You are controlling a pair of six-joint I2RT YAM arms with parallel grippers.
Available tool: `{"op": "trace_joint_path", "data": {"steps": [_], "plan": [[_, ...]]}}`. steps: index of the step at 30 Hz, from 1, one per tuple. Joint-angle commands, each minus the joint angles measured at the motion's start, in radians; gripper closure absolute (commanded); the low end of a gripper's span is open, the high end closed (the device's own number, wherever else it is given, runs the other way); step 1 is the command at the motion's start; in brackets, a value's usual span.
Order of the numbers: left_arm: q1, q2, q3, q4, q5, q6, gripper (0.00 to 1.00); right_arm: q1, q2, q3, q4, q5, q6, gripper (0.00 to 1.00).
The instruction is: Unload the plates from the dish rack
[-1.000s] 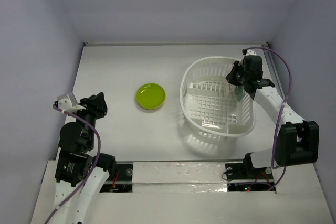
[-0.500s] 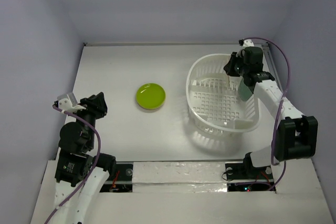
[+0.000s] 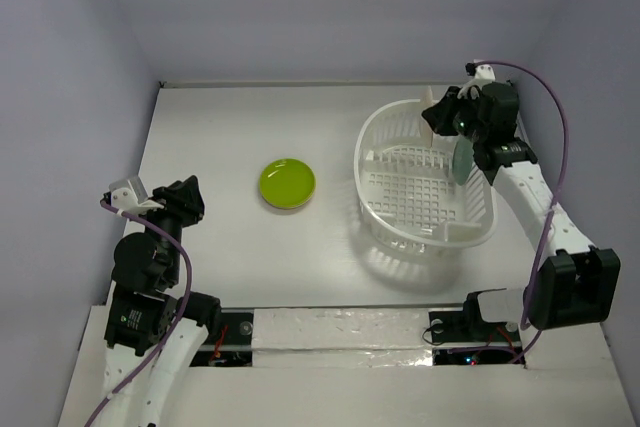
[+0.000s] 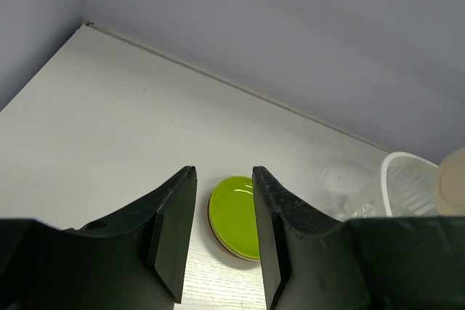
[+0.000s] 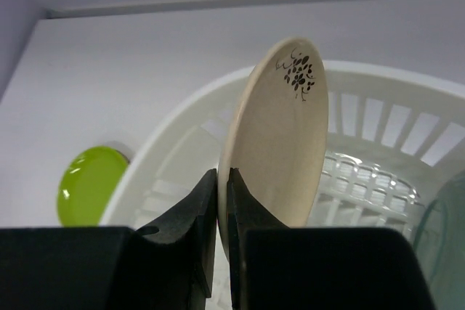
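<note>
My right gripper [image 3: 447, 121] is shut on the rim of the cream-beige plate [image 5: 280, 143], which has a small dark flower print, and holds it on edge above the far right of the dish rack [image 3: 372, 152]. In the right wrist view the jaws [image 5: 222, 174] pinch its lower left edge. The teal plate [image 3: 462, 158] stands on edge in the rack just beside it and shows at the right wrist view's corner [image 5: 445, 241]. The lime green plate [image 3: 287, 184] lies flat on the table left of the rack. My left gripper [image 3: 190, 197] is open and empty, far from it. The amber-orange plate is not in view.
The white rack [image 5: 378, 78] takes up the right half of the table, close to the right wall. The left wrist view shows the green plate [image 4: 234, 215] between my open fingers and the rack's rim [image 4: 407, 179] at right. Grey walls enclose three sides.
My right gripper has risen and moved back and right with the cream plate. The rack slid a little to the right. The left arm has not moved.
</note>
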Motion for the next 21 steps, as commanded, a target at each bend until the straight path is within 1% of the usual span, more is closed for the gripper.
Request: {"op": "trace_joint_path", "data": {"steps": [1, 2, 3, 5, 6, 7, 9, 10, 11, 12, 13, 14, 15, 16, 17, 19, 20, 21], "plan": [[-0.005, -0.006, 0.002, 0.05, 0.001, 0.012, 0.66, 0.045, -0.055, 0.055, 0.069, -0.122, 0.038, 1.0], [-0.005, -0.006, 0.002, 0.05, 0.001, 0.014, 0.66, 0.07, -0.055, 0.065, 0.058, -0.124, 0.029, 1.0], [-0.005, -0.006, 0.002, 0.051, 0.001, 0.012, 0.66, 0.132, -0.052, 0.093, 0.048, -0.119, 0.021, 1.0], [-0.005, -0.006, 0.002, 0.051, -0.002, 0.012, 0.66, 0.214, -0.033, 0.133, 0.005, -0.102, -0.022, 1.0], [-0.005, -0.006, 0.002, 0.05, -0.003, 0.012, 0.66, 0.255, -0.008, 0.153, -0.008, -0.079, -0.037, 1.0], [-0.005, -0.008, 0.002, 0.048, -0.009, 0.011, 0.66, 0.336, 0.009, 0.197, -0.018, -0.069, -0.049, 1.0], [-0.005, -0.011, 0.003, 0.047, -0.019, 0.011, 0.66, 0.412, 0.052, 0.242, -0.051, -0.032, -0.094, 1.0], [-0.005, -0.013, 0.003, 0.044, -0.031, 0.009, 0.66, 0.446, 0.106, 0.266, -0.064, -0.012, -0.105, 1.0], [-0.005, -0.013, 0.005, 0.042, -0.037, 0.009, 0.66, 0.513, 0.135, 0.318, -0.099, 0.013, -0.137, 1.0], [-0.005, -0.014, 0.005, 0.041, -0.043, 0.008, 0.66, 0.545, 0.166, 0.347, -0.119, 0.066, -0.157, 1.0], [-0.005, -0.016, 0.005, 0.038, -0.054, 0.006, 0.66, 0.579, 0.231, 0.378, -0.141, 0.095, -0.177, 1.0], [-0.005, -0.014, 0.006, 0.038, -0.057, 0.005, 0.67, 0.639, 0.267, 0.442, -0.185, 0.126, -0.216, 1.0], [-0.005, -0.013, 0.006, 0.036, -0.058, 0.005, 0.67, 0.664, 0.304, 0.476, -0.205, 0.18, -0.233, 1.0], [-0.005, -0.014, 0.006, 0.036, -0.062, 0.005, 0.67, 0.687, 0.341, 0.51, -0.227, 0.201, -0.244, 1.0], [-0.005, -0.016, 0.006, 0.038, -0.065, 0.006, 0.67, 0.723, 0.414, 0.572, -0.262, 0.233, -0.29, 1.0], [-0.005, -0.017, 0.006, 0.034, -0.071, 0.003, 0.67, 0.754, 0.486, 0.639, -0.296, 0.267, -0.312, 1.0], [-0.005, -0.02, 0.008, 0.034, -0.072, 0.005, 0.67, 0.77, 0.552, 0.672, -0.337, 0.278, -0.333, 1.0], [-0.005, -0.02, 0.008, 0.033, -0.074, 0.003, 0.67, 0.797, 0.583, 0.729, -0.348, 0.341, -0.345, 1.0]]}}
